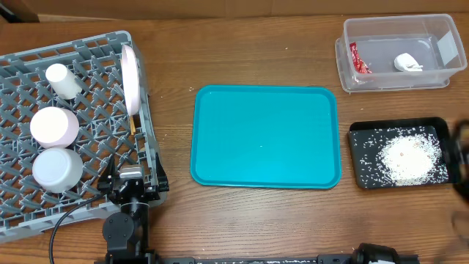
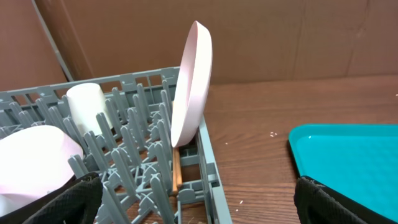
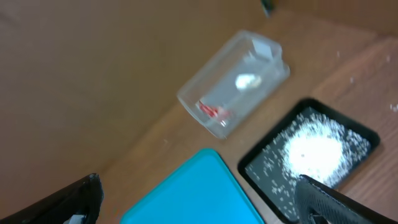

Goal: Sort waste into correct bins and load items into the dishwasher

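Observation:
The grey dishwasher rack (image 1: 22, 59) at the left holds a white cup (image 1: 64, 81), a small white dish (image 1: 53, 126), a greyish bowl (image 1: 57, 169), an upright white plate (image 1: 132, 81) and chopsticks (image 1: 133, 125). My left gripper (image 1: 133, 174) hovers open and empty over the rack's near right corner. In the left wrist view the plate (image 2: 193, 81), cup (image 2: 87, 106) and chopsticks (image 2: 177, 171) lie ahead of the left gripper (image 2: 199, 208). The clear bin (image 1: 399, 29) holds a red wrapper (image 1: 359, 59) and a white scrap (image 1: 409, 64). Rice grains (image 1: 410, 155) fill the black tray (image 1: 359, 139). My right gripper (image 3: 205, 208) is open and empty, high above the table.
A bare teal serving tray (image 1: 265, 136) lies in the middle of the wooden table, between the rack and the bins. The right wrist view shows the teal tray (image 3: 193, 193), the clear bin (image 3: 233, 81) and the black tray (image 3: 261, 168) far below. A few stray grains dot the table.

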Controlling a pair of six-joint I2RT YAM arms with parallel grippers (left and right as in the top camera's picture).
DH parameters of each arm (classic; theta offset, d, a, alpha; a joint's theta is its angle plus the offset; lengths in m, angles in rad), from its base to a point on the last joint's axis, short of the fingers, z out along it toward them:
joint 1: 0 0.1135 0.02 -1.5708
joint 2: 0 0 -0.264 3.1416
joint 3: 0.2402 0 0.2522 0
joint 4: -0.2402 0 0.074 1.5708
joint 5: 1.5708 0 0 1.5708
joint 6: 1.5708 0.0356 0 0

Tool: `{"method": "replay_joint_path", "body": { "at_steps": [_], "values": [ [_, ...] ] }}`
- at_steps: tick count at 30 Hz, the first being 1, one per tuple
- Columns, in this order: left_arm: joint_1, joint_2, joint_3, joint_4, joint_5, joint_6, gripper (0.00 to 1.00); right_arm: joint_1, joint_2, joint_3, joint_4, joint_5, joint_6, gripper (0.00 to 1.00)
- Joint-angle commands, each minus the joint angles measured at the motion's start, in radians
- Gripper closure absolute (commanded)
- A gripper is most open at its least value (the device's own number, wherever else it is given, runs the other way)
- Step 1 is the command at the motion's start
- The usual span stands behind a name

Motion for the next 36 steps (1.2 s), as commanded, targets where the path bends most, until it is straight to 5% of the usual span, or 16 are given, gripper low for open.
{"method": "replay_joint_path", "body": {
  "at_steps": [1, 12, 26, 36],
  "values": [
    [-0.006, -0.010, -0.005, 0.005, -0.017, 0.016, 0.00, 0.004, -0.086, 0.007, -0.006, 0.007, 0.003, 0.00],
    [-0.006, -0.010, -0.005, 0.005, -0.017, 0.016, 0.00, 0.078, -0.182, -0.075, -0.058, 0.031, 0.008, 0.00],
    [-0.006, -0.010, -0.005, 0.005, -0.017, 0.016, 0.00, 0.163, -0.530, -0.839, 0.467, -0.077, 0.007, 0.00],
    [-0.006, -0.010, -0.005, 0.005, -0.017, 0.016, 0.00, 0.256, -0.727, -1.139, 0.547, -0.110, 0.007, 0.00]
  ]
}}
